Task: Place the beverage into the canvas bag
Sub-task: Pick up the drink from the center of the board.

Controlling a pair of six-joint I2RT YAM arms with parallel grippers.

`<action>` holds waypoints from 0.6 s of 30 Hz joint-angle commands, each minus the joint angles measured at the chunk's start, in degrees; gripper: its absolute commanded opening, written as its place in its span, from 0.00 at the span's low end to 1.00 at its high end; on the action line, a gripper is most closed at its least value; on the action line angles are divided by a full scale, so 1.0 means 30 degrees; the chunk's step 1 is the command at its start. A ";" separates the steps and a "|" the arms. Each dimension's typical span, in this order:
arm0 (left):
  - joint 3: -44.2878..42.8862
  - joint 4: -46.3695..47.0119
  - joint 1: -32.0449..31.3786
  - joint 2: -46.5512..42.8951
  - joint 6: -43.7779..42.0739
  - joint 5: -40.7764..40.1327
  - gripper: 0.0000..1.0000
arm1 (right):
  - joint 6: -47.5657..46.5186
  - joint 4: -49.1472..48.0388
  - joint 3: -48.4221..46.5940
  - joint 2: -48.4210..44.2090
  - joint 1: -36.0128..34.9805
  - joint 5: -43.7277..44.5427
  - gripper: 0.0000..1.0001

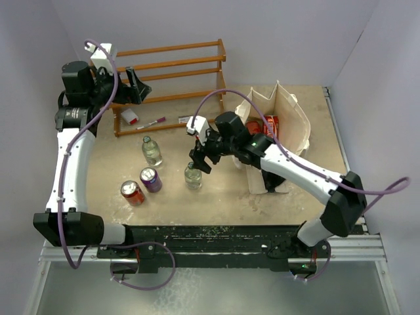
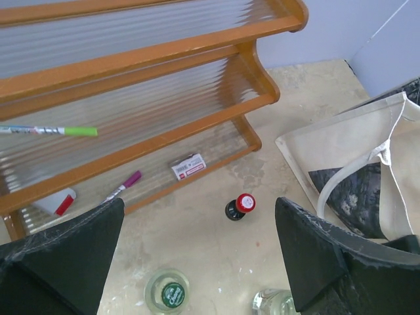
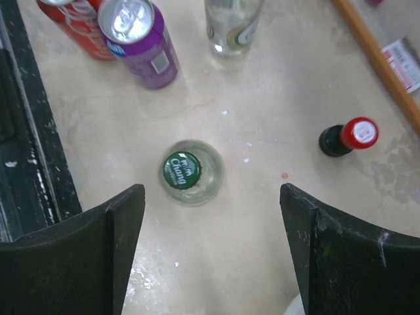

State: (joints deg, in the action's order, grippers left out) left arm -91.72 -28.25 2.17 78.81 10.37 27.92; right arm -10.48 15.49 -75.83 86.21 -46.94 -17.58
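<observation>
Alignment between the right arm's fingers (image 3: 85, 249) and the green-capped bottle (image 3: 182, 169) is what the coming move is judged to turn on. The fingers are spread wide apart and nothing is held between them. Seen from the wrist, the bottle is framed in the gap. It sits nearer the finger at the picture's left than the other, and a little beyond the tips.

The bottle stands upright on the surface (image 1: 216, 197), so its long axis is vertical and its cap points straight up at the wrist camera. A straight descent, with a small shift toward the bottle, would seem to be called for before closing. How far the tips hang above the cap cannot be told.

The left arm's fingers (image 2: 59, 262) are likewise apart and empty, and are held up by the wooden rack (image 1: 174, 72), well away from the bottle, so the right arm is the nearer one.

The canvas bag (image 1: 295, 115) stands open-mouthed to the right of the bottle, beside the right forearm. A purple can (image 3: 147, 46) and another clear bottle (image 3: 231, 26) stand near the chosen one, apart from it.
</observation>
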 commanded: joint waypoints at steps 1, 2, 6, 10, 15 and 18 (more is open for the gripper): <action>0.0413 0.0533 0.0710 -0.1346 0.0862 0.0302 0.99 | -0.0601 0.0275 -0.0791 0.1261 -0.0044 -0.0195 0.85; 0.0528 0.0561 0.0798 -0.1433 0.0884 0.0324 0.99 | -0.0695 -0.0029 -0.0657 0.1412 -0.0059 -0.0206 0.85; 0.1013 0.0779 0.1028 -0.1701 0.1201 0.0494 1.00 | -0.0995 -0.0097 -0.0902 0.2578 -0.0155 -0.0378 0.84; 0.1190 0.0889 0.1193 -0.1843 0.1318 0.0579 1.00 | -0.0989 -0.0534 -0.0977 0.3252 -0.0344 -0.0357 0.81; 0.1544 0.1034 0.1324 -0.2044 0.1509 0.0724 0.99 | -0.0833 -0.0970 -0.0873 0.3737 -0.0758 -0.0709 0.76; 0.1783 0.1023 0.1384 -0.2209 0.1591 0.0861 0.99 | -0.0700 -0.1266 -0.0876 0.3836 -0.1024 -0.0604 0.75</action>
State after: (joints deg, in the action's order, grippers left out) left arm -87.20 -27.51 5.69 74.30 13.54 29.04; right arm -12.45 14.90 -76.18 98.17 -49.01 -18.63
